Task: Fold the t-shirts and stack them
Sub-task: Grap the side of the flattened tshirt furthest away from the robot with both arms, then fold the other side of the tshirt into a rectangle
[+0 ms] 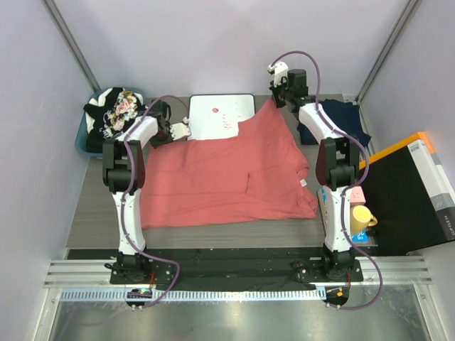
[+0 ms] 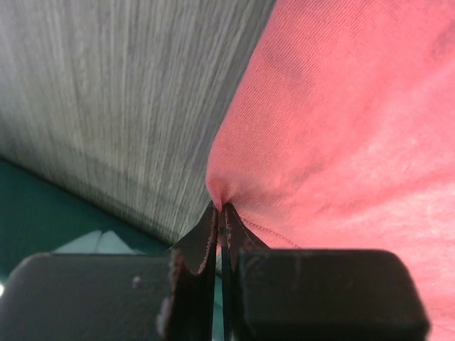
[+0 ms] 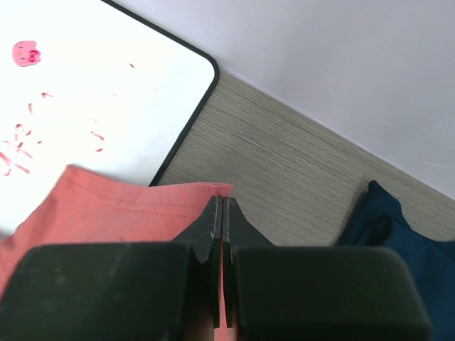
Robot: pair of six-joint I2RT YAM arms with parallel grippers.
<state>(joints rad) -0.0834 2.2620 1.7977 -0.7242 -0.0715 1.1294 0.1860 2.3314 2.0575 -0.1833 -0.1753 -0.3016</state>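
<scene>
Left tool [image 2: 219, 210] and right tool [image 3: 222, 203] each clamped on coral t-shirt [image 1: 227, 177] corner.

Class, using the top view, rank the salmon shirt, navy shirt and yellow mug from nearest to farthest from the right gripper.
1. salmon shirt: corner pinched in the right gripper.
2. navy shirt: beside it, far right.
3. yellow mug: near right edge.

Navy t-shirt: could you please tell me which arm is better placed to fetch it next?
Right, probably: the right tool is just beside the navy t-shirt, though shut on a corner of the coral t-shirt. The left tool pinches the opposite far corner, much farther away.
</scene>
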